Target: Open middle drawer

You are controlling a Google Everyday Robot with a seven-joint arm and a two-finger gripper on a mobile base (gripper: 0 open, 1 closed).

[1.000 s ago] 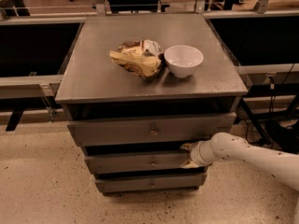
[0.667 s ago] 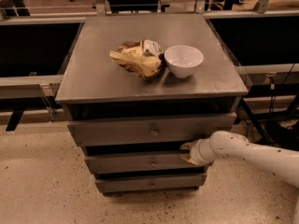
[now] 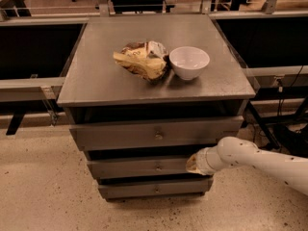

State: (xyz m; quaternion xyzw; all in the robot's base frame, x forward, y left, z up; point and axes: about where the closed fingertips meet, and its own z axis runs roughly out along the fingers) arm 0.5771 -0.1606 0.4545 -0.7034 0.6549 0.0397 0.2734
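The gripper [image 3: 192, 164] is at the middle drawer's [image 3: 139, 168] right end, its grip unreadable; a white bowl [image 3: 189, 61] sits toward the counter's [image 3: 96, 83] right edge.

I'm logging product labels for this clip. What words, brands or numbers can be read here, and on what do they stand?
No text can be read.
Snack bag on the cabinet top: some print, too blurred to read.
White bowl: no markings visible.
Middle drawer: no label visible, only a knob.
Gripper, at the right end of the middle drawer's front: no label visible.
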